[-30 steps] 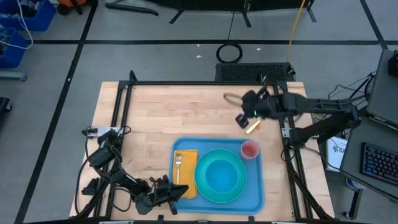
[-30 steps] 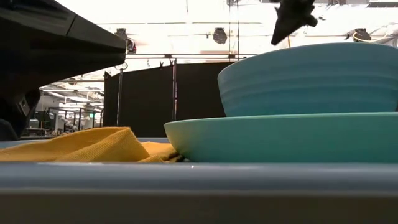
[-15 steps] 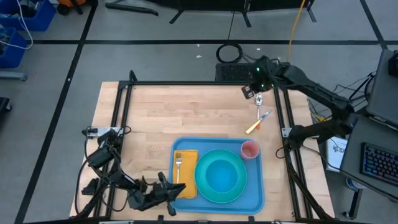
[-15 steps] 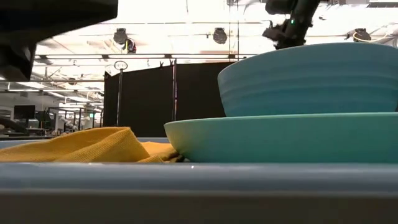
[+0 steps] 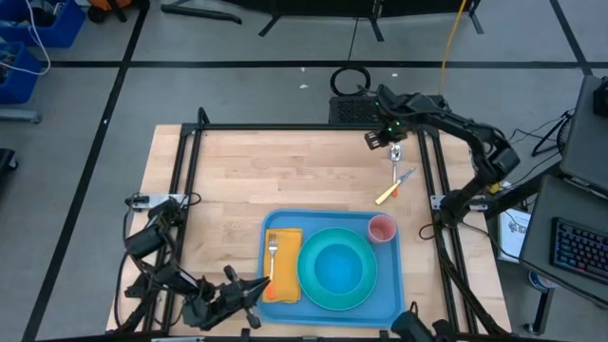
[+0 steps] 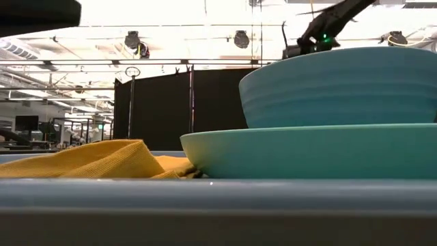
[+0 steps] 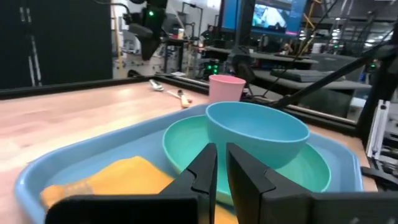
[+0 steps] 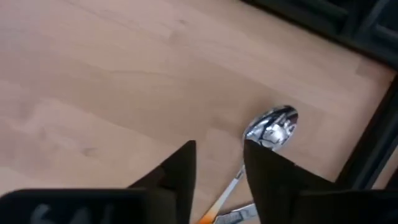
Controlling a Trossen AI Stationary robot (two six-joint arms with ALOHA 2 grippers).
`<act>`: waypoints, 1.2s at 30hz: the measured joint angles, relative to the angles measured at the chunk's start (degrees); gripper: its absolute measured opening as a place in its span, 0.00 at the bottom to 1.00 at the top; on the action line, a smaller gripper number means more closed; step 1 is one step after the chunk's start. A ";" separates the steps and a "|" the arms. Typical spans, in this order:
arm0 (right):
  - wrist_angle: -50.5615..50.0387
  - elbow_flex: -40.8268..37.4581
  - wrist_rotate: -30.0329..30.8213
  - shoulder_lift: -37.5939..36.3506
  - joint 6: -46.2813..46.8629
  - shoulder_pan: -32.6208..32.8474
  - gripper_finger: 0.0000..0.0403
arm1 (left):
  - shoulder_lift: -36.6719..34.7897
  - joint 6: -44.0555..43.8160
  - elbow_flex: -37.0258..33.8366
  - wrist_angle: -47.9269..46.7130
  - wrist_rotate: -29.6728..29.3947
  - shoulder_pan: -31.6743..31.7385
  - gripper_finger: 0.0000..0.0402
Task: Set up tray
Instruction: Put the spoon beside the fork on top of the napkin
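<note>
The blue tray point(image 5: 388, 287) lies at the table's near middle. On it a blue bowl point(image 5: 335, 269) stands in a teal plate point(image 5: 304, 273). A fork point(image 5: 273, 252) lies on a yellow napkin point(image 5: 289, 249) to their left. A pink cup point(image 5: 382, 229) stands at the tray's far right corner. A spoon point(image 8: 272, 127) and a yellow-handled knife point(image 5: 392, 187) lie on the wood beyond the cup. My right gripper point(image 8: 217, 165) hangs open above the table, just beside the spoon's bowl. My left gripper point(image 7: 221, 149) is shut and empty, level, by the tray's near left corner.
Black frame rails point(image 5: 429, 180) run along the table's left and right sides, the right one close to the spoon and knife. Bare wood point(image 5: 247, 180) stretches from the tray to the far edge. In the low view the tray's rim point(image 6: 205, 198) fills the foreground.
My right arm has swung round, and its gripper has gone toward the table's far edge and come down over the spoon. My left gripper has drawn back from the napkin toward the table's left edge and rolled. The spoon, the knife and the tray's things have stayed put.
</note>
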 joint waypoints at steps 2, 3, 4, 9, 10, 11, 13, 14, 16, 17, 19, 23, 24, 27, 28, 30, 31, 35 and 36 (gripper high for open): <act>0.20 -1.35 -0.09 0.65 0.43 -1.42 0.35 | 0.00 -0.18 0.00 -0.01 -1.53 -0.99 0.09; 0.20 -2.20 -0.13 0.98 0.50 -2.08 0.37 | 0.00 -0.17 -0.02 -0.02 -2.23 -1.48 0.09; 0.15 -3.12 -0.13 1.18 0.84 -2.67 0.38 | 0.00 -0.19 -0.02 -0.04 -2.52 -1.98 0.09; 1.68 -8.65 -0.19 1.21 2.27 -5.33 0.40 | -0.01 -3.27 -1.18 -0.72 -2.62 -2.94 0.09; 2.19 -9.75 -0.26 1.22 2.40 -5.61 0.40 | 0.00 -3.96 -1.33 -0.92 -2.62 -2.92 0.09; 2.79 -10.78 -0.27 1.22 2.38 -5.74 0.40 | 0.00 -4.14 -1.49 -0.98 -2.62 -2.92 0.09; 3.85 -12.49 -0.26 1.22 2.16 -6.03 0.39 | -0.01 -4.50 -1.57 -0.99 -2.60 -2.92 0.09; 4.61 -13.21 -0.28 1.22 2.14 -6.04 0.38 | 0.00 -4.64 -1.57 -1.02 -2.60 -2.90 0.09; 6.55 -14.56 -0.35 1.20 1.95 -6.04 0.38 | 0.00 -4.66 -1.57 -1.06 -2.60 -2.81 0.09; 7.45 -15.16 -0.78 1.20 1.91 -6.06 0.38 | 0.00 -4.66 -1.57 -1.08 -2.60 -2.80 0.09; 9.54 -16.38 -2.47 1.20 1.82 -6.06 0.39 | -0.01 -4.71 -1.57 -1.20 -2.60 -2.67 0.09; 12.75 -18.51 -4.76 1.20 1.98 -6.16 0.39 | -0.02 -4.74 -1.57 -1.27 -2.59 -2.51 0.09; 12.94 -18.95 -4.74 1.20 1.98 -6.31 0.39 | -0.02 -4.66 -1.57 -1.27 -2.60 -2.48 0.09; 12.56 -19.66 -4.43 1.20 1.79 -6.89 0.39 | -0.02 -4.64 -1.57 -1.44 -2.58 -2.51 0.09; 12.46 -19.78 -4.28 1.20 1.81 -7.15 0.39 | -0.02 -4.66 -1.57 -1.57 -2.58 -2.51 0.09; 12.74 -19.83 -2.83 1.20 2.29 -7.46 0.39 | -0.02 -4.94 -1.57 -2.17 -2.58 -2.51 0.09; 13.14 -19.83 -1.69 1.20 2.47 -7.48 0.38 | -0.02 -4.95 -1.57 -2.32 -2.58 -2.51 0.09; 15.04 -19.83 -1.60 1.20 2.44 -7.48 0.38 | -0.04 -4.95 -1.57 -2.32 -2.58 -2.51 0.09; 15.35 -19.83 -1.61 1.20 2.50 -7.48 0.38 | -0.04 -4.97 -1.57 -2.32 -2.58 -2.51 0.09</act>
